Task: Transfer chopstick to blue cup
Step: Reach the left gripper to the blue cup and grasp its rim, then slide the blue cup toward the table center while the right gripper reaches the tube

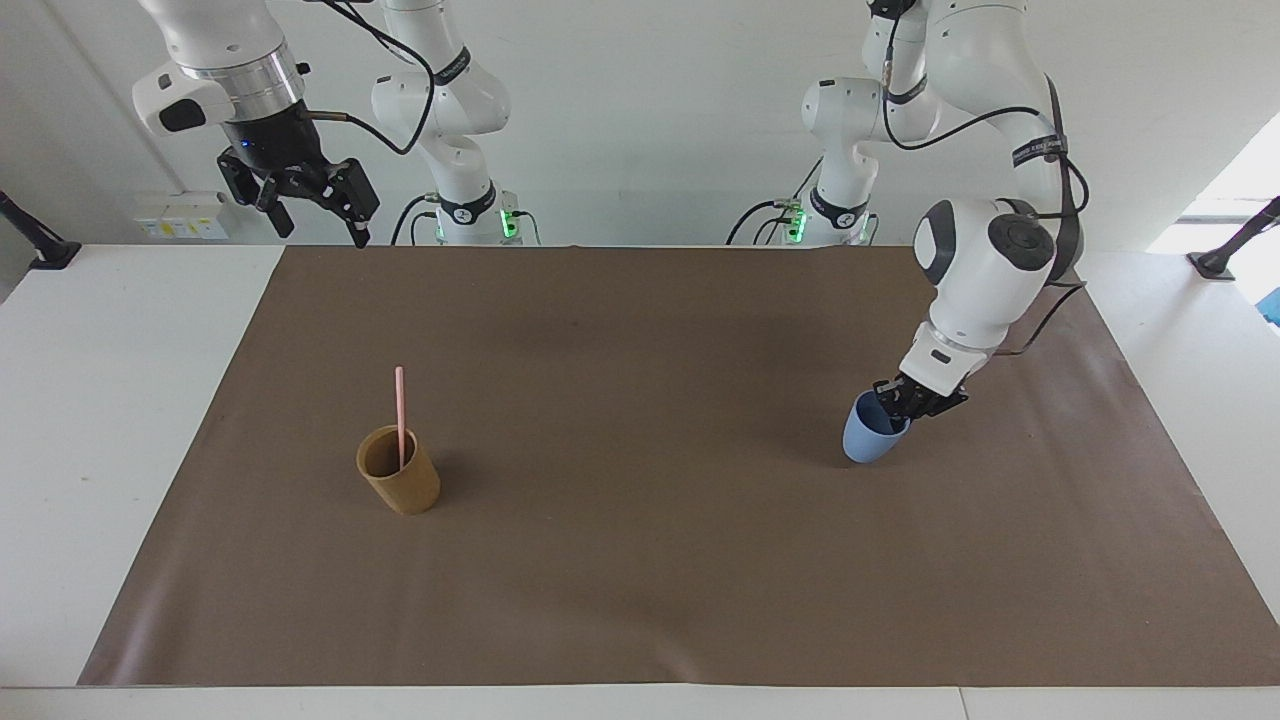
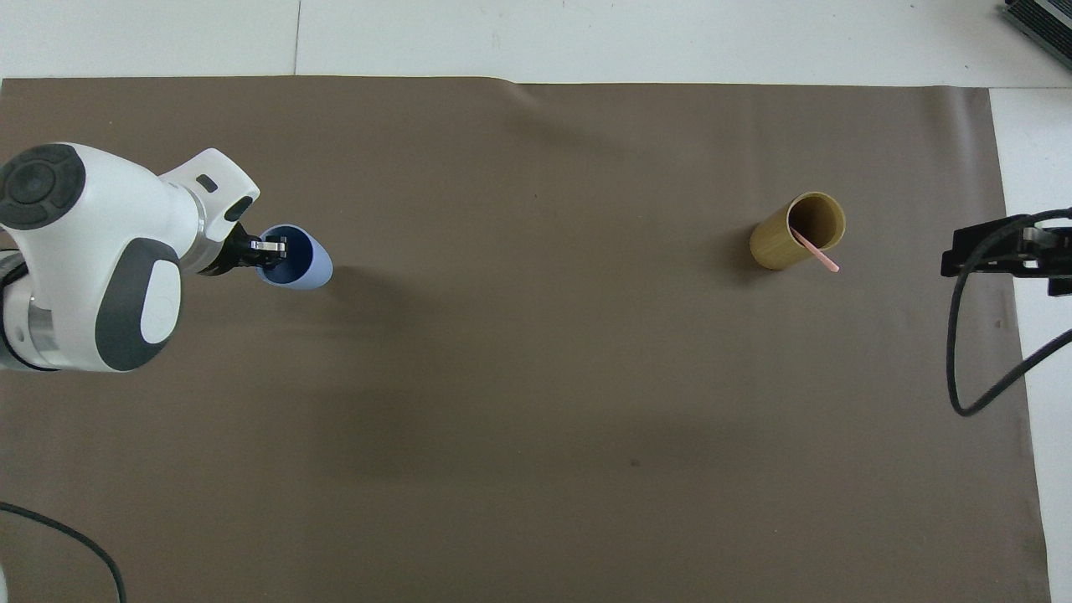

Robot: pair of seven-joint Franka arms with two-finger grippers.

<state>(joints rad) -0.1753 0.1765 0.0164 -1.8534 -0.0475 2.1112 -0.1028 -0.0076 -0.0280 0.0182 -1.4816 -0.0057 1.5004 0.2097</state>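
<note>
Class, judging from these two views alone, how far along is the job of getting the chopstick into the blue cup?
Done: nothing delivered; the chopstick stands in the tan cup. In hand: the left pincer is shut on the blue cup's rim. Left: the right pincer, open, waits over the table's edge; the chopstick needs lifting out and dropping in.

White glossy arms [image 1: 985, 265], grey joint caps, black cables, black hands, green base lights.
</note>
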